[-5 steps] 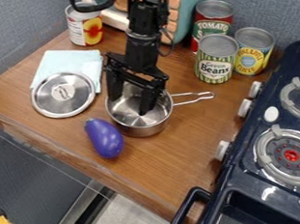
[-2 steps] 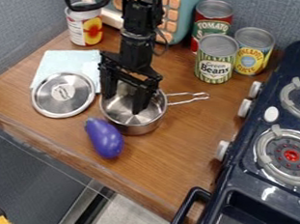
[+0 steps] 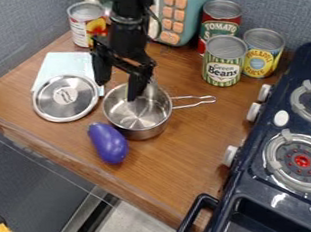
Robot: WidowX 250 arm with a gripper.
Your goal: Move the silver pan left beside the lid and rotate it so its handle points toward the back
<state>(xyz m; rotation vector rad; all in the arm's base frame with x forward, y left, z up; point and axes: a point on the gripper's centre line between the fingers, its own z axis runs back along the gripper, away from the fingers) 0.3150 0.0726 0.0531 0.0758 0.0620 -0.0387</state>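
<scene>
Blue-gray walls meet a brown wooden counter.

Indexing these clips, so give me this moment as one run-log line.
gripper: open, empty, at pot | lid: partly on cloth | eggplant: beside pot | green beans can: upright

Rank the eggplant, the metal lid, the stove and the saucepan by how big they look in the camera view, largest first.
1. Stove, though cut off by the view's edge
2. Saucepan
3. Metal lid
4. Eggplant
</scene>
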